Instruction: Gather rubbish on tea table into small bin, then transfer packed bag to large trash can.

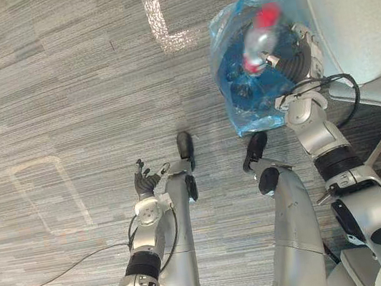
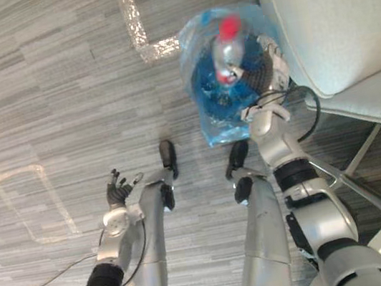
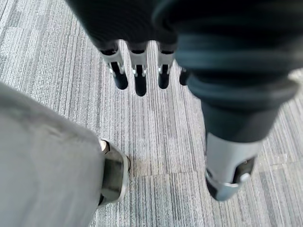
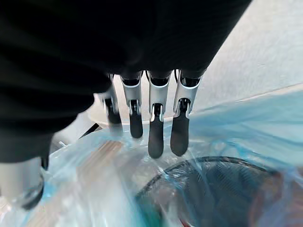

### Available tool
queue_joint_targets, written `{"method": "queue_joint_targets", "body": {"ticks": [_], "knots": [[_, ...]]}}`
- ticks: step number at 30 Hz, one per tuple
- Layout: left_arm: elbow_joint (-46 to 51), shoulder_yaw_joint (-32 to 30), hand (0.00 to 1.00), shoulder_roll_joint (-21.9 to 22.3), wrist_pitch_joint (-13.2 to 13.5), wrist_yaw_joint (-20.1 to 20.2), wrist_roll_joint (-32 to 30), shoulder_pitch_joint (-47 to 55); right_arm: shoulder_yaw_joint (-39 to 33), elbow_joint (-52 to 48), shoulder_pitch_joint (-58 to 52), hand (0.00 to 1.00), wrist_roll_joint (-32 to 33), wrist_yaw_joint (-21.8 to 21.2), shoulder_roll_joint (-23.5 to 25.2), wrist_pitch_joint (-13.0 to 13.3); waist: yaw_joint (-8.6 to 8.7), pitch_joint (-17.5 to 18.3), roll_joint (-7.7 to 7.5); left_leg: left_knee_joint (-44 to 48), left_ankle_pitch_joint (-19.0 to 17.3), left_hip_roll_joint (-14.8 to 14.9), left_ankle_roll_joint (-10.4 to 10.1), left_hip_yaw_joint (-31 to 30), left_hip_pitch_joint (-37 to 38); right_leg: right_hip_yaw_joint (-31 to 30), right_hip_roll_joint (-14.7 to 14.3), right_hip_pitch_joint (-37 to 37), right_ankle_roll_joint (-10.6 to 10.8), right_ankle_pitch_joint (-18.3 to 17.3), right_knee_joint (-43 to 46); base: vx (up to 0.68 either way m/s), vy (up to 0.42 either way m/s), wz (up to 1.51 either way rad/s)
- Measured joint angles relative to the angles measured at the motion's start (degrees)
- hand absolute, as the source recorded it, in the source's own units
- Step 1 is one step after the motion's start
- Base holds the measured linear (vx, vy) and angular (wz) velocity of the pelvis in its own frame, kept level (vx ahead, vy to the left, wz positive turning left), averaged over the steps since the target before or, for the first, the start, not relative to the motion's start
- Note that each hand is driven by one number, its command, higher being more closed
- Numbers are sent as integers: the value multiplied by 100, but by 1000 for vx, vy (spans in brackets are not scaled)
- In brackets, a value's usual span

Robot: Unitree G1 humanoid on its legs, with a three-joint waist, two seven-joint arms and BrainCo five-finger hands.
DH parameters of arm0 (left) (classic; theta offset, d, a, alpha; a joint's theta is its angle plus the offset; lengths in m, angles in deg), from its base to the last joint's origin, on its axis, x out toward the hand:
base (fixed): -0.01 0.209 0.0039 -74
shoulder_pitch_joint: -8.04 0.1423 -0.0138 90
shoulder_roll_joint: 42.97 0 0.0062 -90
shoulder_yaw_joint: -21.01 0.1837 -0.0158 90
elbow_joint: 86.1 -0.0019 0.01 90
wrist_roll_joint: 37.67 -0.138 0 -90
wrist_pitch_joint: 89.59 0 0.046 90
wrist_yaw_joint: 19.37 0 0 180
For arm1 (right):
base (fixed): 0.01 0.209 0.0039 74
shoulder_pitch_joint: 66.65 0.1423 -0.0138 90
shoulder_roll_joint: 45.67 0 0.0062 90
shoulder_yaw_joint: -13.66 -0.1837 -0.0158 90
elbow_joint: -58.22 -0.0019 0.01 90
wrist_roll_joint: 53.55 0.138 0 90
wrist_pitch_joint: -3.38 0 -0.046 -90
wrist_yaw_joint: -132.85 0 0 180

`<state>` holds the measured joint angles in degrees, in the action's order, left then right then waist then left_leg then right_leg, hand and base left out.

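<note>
Bag (image 1: 241, 102) of crinkly blue film holds red-capped bottle (image 1: 261, 39); right hand (image 1: 300, 56) and left hand (image 1: 145, 184) fingers straight, empty.

Our left arm (image 1: 147, 259) hangs low at our side, and our left hand (image 1: 146, 184) is relaxed, fingers straight and slightly spread, holding nothing. Our right arm (image 1: 324, 138) reaches out ahead. Our right hand (image 1: 303, 45) has its fingers straight in a row, thumb set apart.
</note>
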<state>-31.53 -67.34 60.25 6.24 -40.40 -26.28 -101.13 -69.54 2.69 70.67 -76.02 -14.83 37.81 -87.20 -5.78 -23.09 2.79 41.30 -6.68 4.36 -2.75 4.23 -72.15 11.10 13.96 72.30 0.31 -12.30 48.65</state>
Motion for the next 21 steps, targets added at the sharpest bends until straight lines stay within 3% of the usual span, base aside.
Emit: {"method": "queue_joint_targets", "body": {"ticks": [10, 15, 21], "knots": [[96, 3, 0, -88, -74, 6, -7, 1, 282, -1496, -740, 0, -260, 9, 231, 38, 84, 31, -38, 93, -3, 163, 4, 85, -62, -28, -143, 49, -79, 57, -60, -34, 17, -8], [86, 2, 0, -77, -155, 6, -13, 51, 309, -2138, -1292, 0, -480, 17, 268, 111, 150, 128, -202, -57, 21, 231, -23, 166, 128, -76, -233, -63, -133, 127, -204, -39, 7, -11], [-12, 6, 0, -24, -169, 5, -16, 167, 347, -2271, -1788, 0, -917, -26, 197, 158, 243, 173, -267, -306, 90, 311, -63, 166, 432, -21, -349, -389, -146, 234, -508, -16, 3, -7]]}}
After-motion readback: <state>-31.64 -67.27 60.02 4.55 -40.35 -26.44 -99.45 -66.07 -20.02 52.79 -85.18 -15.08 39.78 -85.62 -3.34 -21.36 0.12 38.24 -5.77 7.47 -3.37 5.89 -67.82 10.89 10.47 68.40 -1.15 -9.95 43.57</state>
